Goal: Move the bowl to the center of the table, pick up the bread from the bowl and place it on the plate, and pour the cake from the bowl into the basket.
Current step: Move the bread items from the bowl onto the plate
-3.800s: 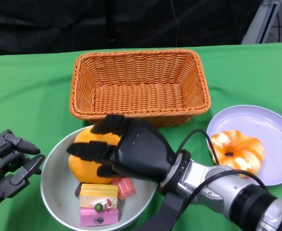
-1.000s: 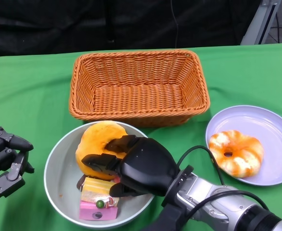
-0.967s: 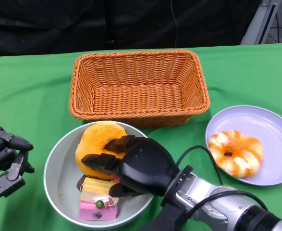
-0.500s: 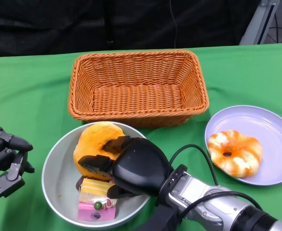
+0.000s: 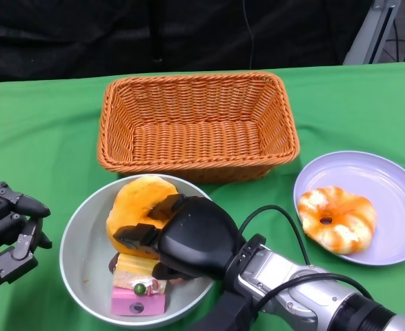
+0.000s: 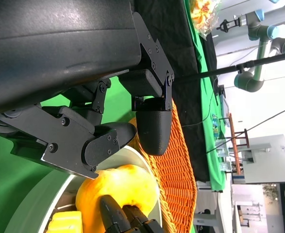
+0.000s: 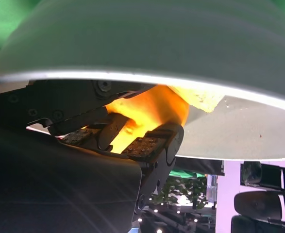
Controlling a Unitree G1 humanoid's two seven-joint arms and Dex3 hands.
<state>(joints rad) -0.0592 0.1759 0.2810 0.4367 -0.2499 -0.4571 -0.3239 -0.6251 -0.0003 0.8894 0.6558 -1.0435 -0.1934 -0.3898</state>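
We see the right hand [image 5: 181,238] reaching into the grey bowl [image 5: 78,262], its fingers [image 7: 147,145] open around the orange bread [image 5: 134,207], not yet gripping it. The yellow and pink cake pieces [image 5: 139,286] lie at the near side of the bowl, just beside the bread. The left hand [image 5: 9,231] rests off the bowl's left side, fingers closed and holding nothing. Behind the bowl stands the wicker basket [image 5: 196,124]; to the right, a plate [image 5: 388,186] carries a glazed doughnut [image 5: 337,217].
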